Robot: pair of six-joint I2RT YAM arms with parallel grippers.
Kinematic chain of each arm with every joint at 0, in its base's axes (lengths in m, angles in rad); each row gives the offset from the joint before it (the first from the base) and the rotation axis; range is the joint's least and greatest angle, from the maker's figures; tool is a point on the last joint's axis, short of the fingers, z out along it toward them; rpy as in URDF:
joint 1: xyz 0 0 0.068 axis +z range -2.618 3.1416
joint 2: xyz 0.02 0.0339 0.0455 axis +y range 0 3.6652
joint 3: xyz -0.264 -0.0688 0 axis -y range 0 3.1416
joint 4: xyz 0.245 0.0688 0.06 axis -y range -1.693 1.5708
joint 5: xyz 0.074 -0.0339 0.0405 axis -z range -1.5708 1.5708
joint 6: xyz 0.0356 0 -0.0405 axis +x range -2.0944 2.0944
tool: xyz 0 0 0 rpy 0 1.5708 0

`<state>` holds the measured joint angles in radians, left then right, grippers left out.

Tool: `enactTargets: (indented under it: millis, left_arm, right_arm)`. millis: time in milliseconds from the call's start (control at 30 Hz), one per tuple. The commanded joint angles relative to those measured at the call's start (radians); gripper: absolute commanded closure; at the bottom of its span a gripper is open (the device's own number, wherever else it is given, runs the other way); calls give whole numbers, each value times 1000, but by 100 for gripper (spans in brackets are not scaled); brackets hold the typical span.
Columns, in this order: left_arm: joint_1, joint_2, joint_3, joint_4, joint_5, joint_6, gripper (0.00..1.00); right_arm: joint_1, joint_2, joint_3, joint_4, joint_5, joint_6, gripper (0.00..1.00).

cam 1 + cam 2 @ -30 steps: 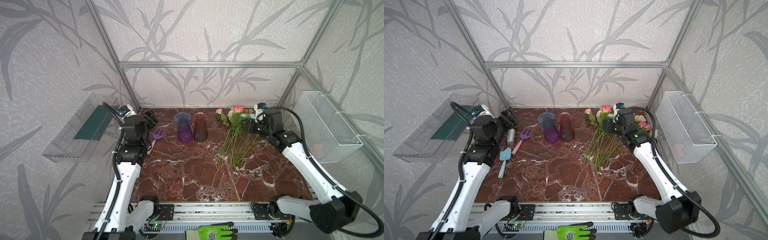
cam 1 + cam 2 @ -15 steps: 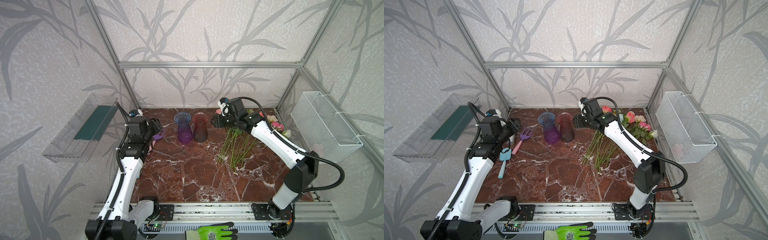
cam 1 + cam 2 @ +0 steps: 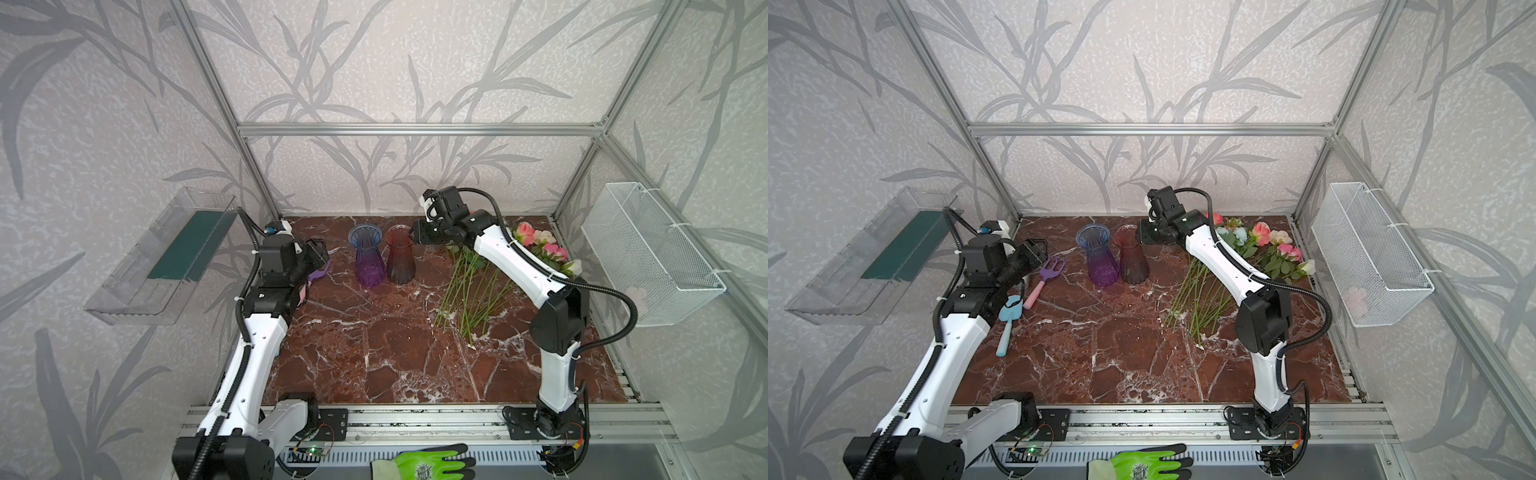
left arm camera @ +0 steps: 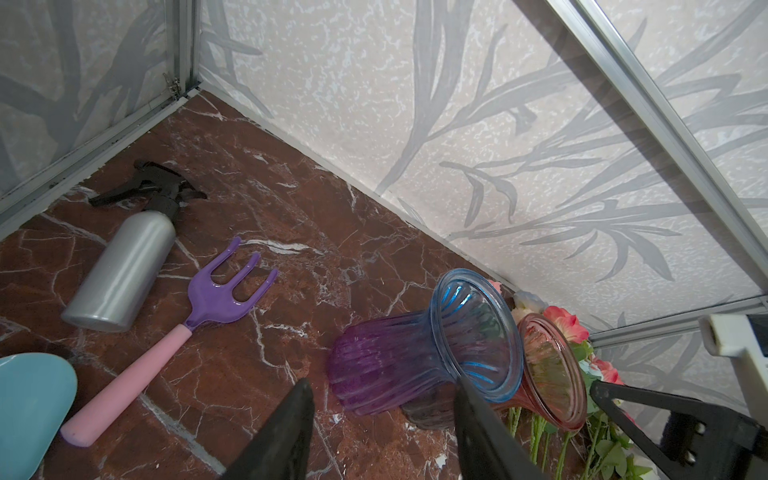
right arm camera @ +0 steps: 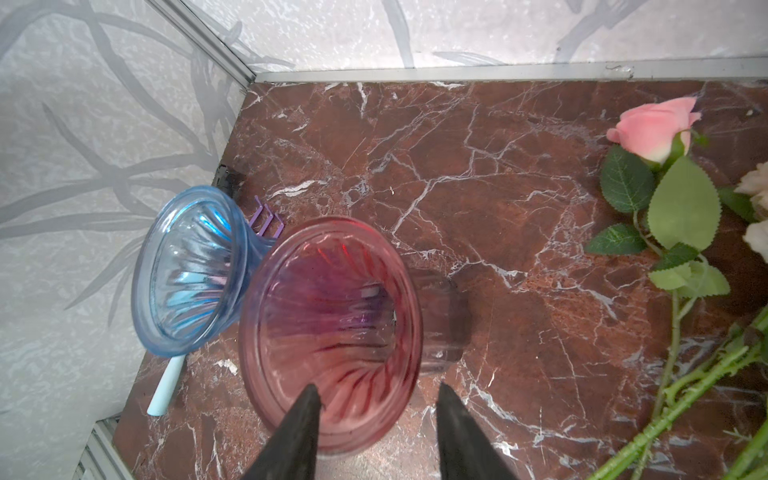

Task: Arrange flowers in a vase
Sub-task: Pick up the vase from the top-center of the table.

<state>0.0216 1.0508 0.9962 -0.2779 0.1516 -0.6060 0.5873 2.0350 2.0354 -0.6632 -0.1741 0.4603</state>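
Evidently bracketing the red vase (image 5: pixel 332 316) rim at lower centre with the right gripper (image 5: pixel 377 386), jaws parted, seemingly to steady it. Aiming the left gripper (image 4: pixel 382 380), parted and empty, at the blue vase (image 4: pixel 473 332). Not yet touching the flowers (image 3: pixel 473 286) heaped centre-right in a top view.

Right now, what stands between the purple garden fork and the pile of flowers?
Two glass vases, side by side: the blue-purple vase nearer the fork, the red vase nearer the flowers, as a top view shows.
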Motion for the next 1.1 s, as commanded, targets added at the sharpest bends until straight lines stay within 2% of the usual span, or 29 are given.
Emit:
enactTargets:
  millis: [0,133,333,700,1067]
  left_arm:
    - [5,-15,-16,24,6,-17,45]
    - [5,-18,-21,32,6,-23,45]
    - [6,-18,-24,39,11,-29,45]
    - [5,-27,-33,52,17,-28,45]
    - [6,-32,-39,54,6,-23,45]
  right_arm:
    - [3,69,104,-91,9,17,59]
    - [10,128,195,-161,32,1,62]
    - [15,139,206,-185,67,-20,63]
    - [14,142,218,-184,73,-15,85]
    - [14,89,196,-186,78,-22,100]
